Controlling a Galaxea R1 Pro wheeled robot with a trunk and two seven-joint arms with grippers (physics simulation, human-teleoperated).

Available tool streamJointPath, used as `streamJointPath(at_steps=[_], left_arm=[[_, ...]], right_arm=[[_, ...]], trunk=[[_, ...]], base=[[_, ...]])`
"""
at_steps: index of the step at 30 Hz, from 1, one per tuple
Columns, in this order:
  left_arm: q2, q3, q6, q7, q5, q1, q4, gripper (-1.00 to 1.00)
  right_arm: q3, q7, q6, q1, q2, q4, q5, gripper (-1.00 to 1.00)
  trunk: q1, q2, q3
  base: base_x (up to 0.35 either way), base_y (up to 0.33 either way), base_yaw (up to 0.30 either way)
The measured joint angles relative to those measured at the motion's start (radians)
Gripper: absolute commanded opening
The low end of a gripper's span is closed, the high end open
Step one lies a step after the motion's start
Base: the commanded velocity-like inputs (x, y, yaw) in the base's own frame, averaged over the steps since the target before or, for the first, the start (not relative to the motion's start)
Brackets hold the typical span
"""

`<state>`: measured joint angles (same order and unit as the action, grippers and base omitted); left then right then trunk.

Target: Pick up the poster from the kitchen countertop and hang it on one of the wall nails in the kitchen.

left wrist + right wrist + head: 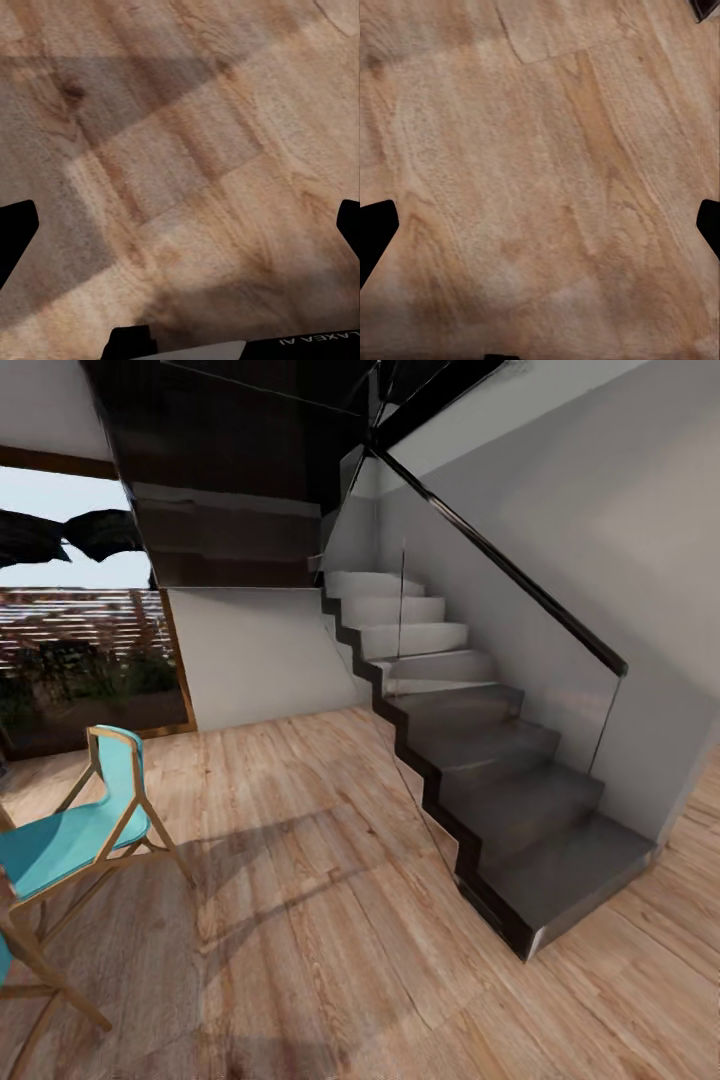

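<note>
Robot in transit, by my reading: head view takes in a dark staircase (480,780) with glass balustrade (500,650), wood plank floor (320,920), a turquoise chair (70,840) and a window (80,650). Next move calls for finding the kitchen. Poster and countertop not sighted, so looks and place unknown. Left gripper (180,225) and right gripper (540,225) spread wide, empty, over floor.

We see a warm tan wood-grain floor (330,920) with grey shadow bands, dark grey stairs (500,780) edged in black, pale grey walls (620,510), and a turquoise chair (70,840) with a light wooden frame.
</note>
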<state>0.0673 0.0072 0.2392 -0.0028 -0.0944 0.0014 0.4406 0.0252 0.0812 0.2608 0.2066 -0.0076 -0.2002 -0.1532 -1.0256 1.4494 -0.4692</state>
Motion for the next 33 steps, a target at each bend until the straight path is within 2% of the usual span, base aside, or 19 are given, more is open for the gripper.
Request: streamJointPath(at_steps=[8,13,24,33], left_arm=[[0.000,0.000,0.000,0.000,0.000,0.000,0.000,1.00],[0.000,-0.002,0.000,0.000,0.000,0.000,0.000,1.00],[0.001,-0.002,0.000,0.000,0.000,0.000,0.000,1.00],[0.001,-0.001,0.001,0.000,0.000,0.000,0.000,1.00]], right_arm=[[0.000,0.000,0.000,0.000,0.000,0.000,0.000,1.00],[0.000,0.001,0.000,0.000,0.000,0.000,0.000,1.00],[-0.001,0.001,0.000,0.000,0.000,0.000,0.002,1.00],[-0.002,0.002,0.000,0.000,0.000,-0.001,0.003,1.00]], trunk=[[0.000,0.000,0.000],[0.001,0.000,0.000],[0.001,0.000,0.000],[0.001,0.000,0.000]], base=[[-0.269,0.000,0.146],[-0.029,-0.073,0.273],[-0.002,-0.286,0.117],[-0.002,-0.059,0.268]])
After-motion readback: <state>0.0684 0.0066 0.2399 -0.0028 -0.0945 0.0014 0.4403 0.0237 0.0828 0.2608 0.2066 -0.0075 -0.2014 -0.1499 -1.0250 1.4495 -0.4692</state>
